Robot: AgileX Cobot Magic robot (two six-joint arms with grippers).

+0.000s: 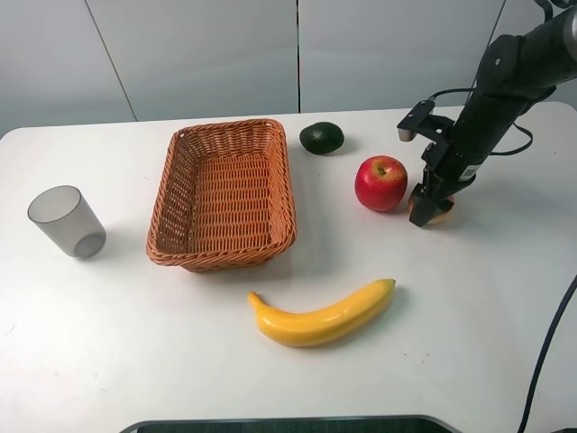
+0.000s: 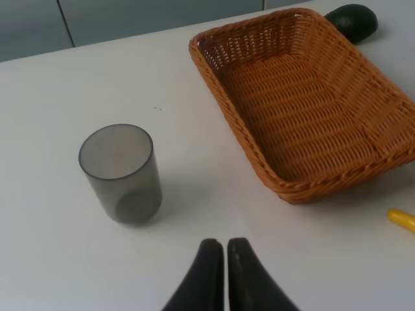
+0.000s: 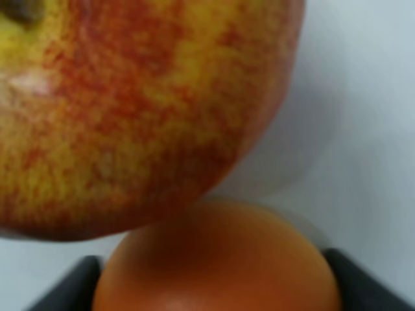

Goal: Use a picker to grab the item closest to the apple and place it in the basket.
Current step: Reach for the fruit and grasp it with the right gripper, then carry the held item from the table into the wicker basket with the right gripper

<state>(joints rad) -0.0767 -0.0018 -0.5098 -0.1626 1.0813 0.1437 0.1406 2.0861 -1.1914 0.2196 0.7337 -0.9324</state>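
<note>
Right wrist view: the orange fruit (image 3: 217, 259), round and smooth, sits on the table (image 1: 469, 343) just beside the apple (image 3: 130, 110), close enough that the two may be touching. It is judged to be the item nearest the apple, and so the one to move.

Right gripper (image 1: 429, 207): jaws partly open and straddling the fruit, with a dark finger (image 3: 65, 285) showing at each flank. Whether the pads bear on it cannot be told. The fruit has not been lifted.

Step in hand, as judged: securing the grasp. Recommendations:
- Close evenly on the widest part; a smooth round skin may squirt out of an off-centre pinch.
- Keep the finger on the apple side clear, or the apple may roll.
- Lift straight up before travelling, then carry over the apple and the near rim of the basket (image 1: 287, 189), which lies well apart across the table and holds nothing.

Exterior high view, other items: avocado (image 1: 322, 137) beyond the apple near the basket's far corner; banana (image 1: 325, 316) nearer the camera; grey cup (image 1: 66, 221) on the basket's other side.

Left gripper (image 2: 225, 243): jaws closed together, holding nothing, near the cup and clear of the route
</note>
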